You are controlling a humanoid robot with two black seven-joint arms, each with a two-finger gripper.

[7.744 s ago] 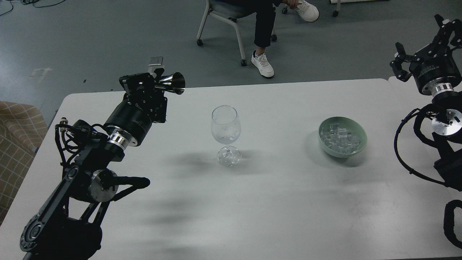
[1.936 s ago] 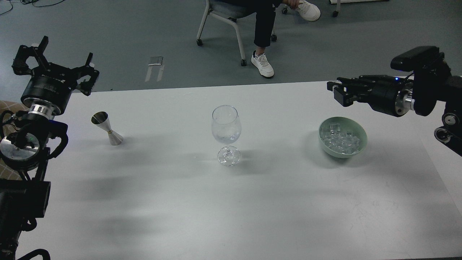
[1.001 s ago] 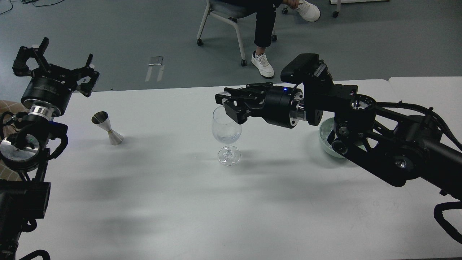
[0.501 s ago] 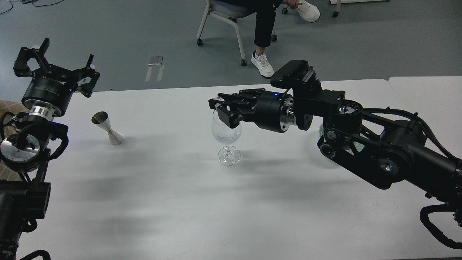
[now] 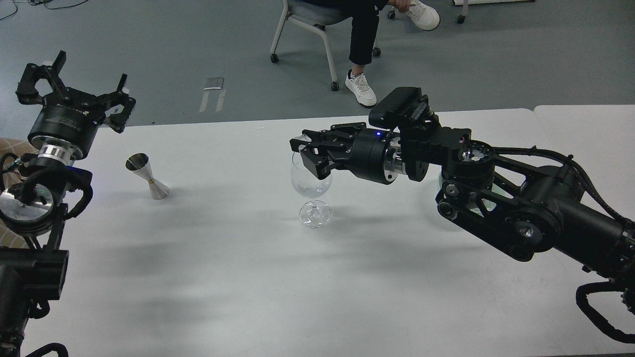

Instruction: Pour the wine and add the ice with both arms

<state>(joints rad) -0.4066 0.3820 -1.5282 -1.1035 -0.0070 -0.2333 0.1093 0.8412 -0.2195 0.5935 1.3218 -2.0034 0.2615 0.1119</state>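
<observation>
A clear stemmed wine glass (image 5: 311,184) stands at the table's middle with a shallow pool of clear wine (image 5: 311,189) in its bowl. My right gripper (image 5: 308,153) reaches in from the right and hovers right at the glass's rim. Its dark fingers overlap, so I cannot tell whether it holds ice. The green bowl (image 5: 440,177) shows only as a sliver behind my right arm, and its ice is hidden. My left gripper (image 5: 74,87) is raised at the far left, fingers spread, empty. A steel jigger (image 5: 148,177) stands on the table below it.
A seated person's legs (image 5: 363,44) and a chair (image 5: 297,20) are just beyond the table's far edge. My right arm (image 5: 496,198) spans the table's right half. A second table (image 5: 585,129) adjoins on the right. Checked fabric (image 5: 6,148) lies at the left edge.
My right arm swung left from above the bowl to the glass's rim and now covers the bowl. Earlier my left arm set the jigger down and withdrew to the far left.
</observation>
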